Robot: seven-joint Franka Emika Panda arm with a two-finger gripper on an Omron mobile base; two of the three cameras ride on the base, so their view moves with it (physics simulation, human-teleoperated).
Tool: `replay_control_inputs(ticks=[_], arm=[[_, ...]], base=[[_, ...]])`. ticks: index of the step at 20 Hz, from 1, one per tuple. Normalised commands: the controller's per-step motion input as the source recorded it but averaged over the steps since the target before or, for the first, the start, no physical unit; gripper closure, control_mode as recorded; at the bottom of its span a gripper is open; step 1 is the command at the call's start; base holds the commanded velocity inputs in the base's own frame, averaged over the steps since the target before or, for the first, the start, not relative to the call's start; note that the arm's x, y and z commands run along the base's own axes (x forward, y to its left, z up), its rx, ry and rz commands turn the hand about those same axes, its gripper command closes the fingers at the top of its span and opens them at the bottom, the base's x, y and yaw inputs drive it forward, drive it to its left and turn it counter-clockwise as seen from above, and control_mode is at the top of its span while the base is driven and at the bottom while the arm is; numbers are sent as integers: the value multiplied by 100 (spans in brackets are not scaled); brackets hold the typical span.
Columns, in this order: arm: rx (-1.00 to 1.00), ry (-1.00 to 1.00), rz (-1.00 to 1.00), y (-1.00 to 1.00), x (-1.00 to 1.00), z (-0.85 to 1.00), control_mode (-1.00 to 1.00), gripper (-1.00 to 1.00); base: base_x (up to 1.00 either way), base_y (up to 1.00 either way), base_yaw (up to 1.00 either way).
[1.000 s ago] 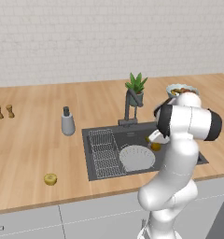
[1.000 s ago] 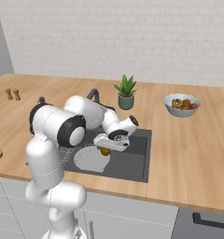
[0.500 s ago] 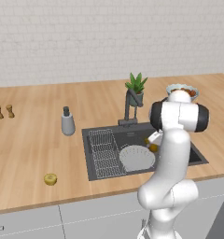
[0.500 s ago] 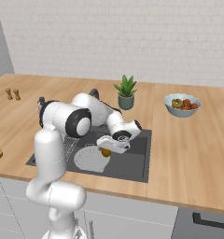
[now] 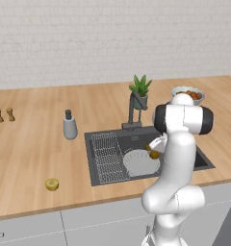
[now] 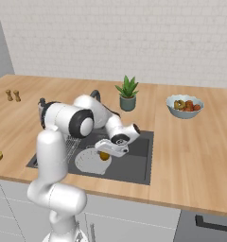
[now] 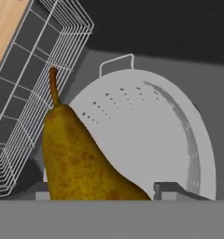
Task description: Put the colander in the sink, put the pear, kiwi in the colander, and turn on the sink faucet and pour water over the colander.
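Observation:
The brownish-yellow pear (image 7: 81, 158) is between my gripper's (image 7: 102, 195) fingers, stem pointing away from the hand; the gripper is shut on it. It hangs just over the white colander (image 5: 139, 163) that lies in the dark sink (image 5: 201, 162). From the right, the gripper (image 6: 104, 155) and pear (image 6: 104, 156) hover at the colander's (image 6: 89, 161) right rim. The yellow-green kiwi (image 5: 52, 184) lies on the wooden counter near the front edge, left of the sink. The gooseneck faucet (image 5: 133, 109) stands behind the basin with no water running.
A wire rack (image 5: 107, 153) fills the sink's left part, close beside the colander. A grey soap dispenser (image 5: 69, 126) stands left of the sink, a potted plant (image 5: 140, 91) behind the faucet, a fruit bowl (image 5: 187, 93) at the back right, and small shakers (image 5: 4, 115) far left.
My arm's upper links have swung round while the gripper, still holding the pear, sank a little lower over the colander. Nothing else has moved.

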Motion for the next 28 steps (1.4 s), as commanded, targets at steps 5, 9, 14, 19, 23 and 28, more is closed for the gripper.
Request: replay_control_inputs(ticks=[5,9,14,19,23,28], arm=[[0,-2,0,0,-1,-26,-100,100],[0,0,0,0,2,-22,-100,100],[0,-2,0,0,4,-15,-100,100],[0,-6,0,7,-1,-3,-100,100],[-2,-9,0,6,-8,0,-100,-100],[-6,-9,0,0,-13,9,-100,-100]], base=[[0,0,0],[0,0,0],[0,0,0],[0,0,0],[0,0,0],[0,0,0]])
